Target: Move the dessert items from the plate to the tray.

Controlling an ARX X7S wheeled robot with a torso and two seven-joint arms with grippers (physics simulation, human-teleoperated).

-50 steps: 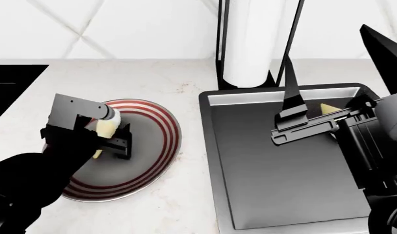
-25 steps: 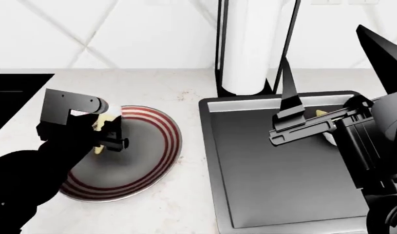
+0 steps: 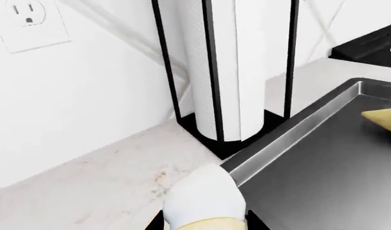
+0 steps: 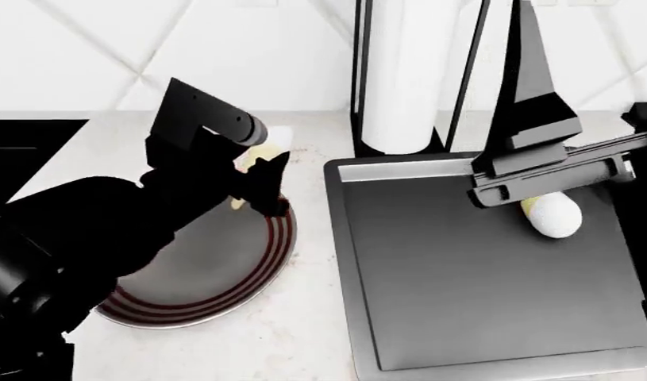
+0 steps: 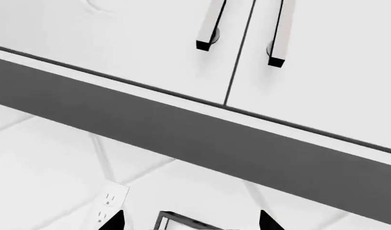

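Observation:
My left gripper (image 4: 254, 164) is shut on one ice-cream cone (image 3: 205, 199), white top forward, and holds it in the air over the far right edge of the red-ringed plate (image 4: 196, 274). The left wrist view shows the cone between the two fingertips, close to the near corner of the dark grey tray (image 3: 291, 136). A second cone (image 4: 551, 213) lies on the tray (image 4: 482, 278) near its far right; its yellow tip (image 3: 384, 120) also shows in the left wrist view. My right gripper (image 5: 190, 221) is raised above that cone, tilted up at the wall, open and empty.
A paper-towel roll in a black stand (image 4: 408, 71) rises just behind the tray's far left corner. A black basin (image 4: 27, 147) lies at the left of the counter. A wall outlet (image 3: 29, 24) and a tiled wall close off the back.
The left gripper has lifted the cone off the plate and carried it away and to the right, toward the tray. The right gripper has risen and tilted upward, uncovering the cone on the tray.

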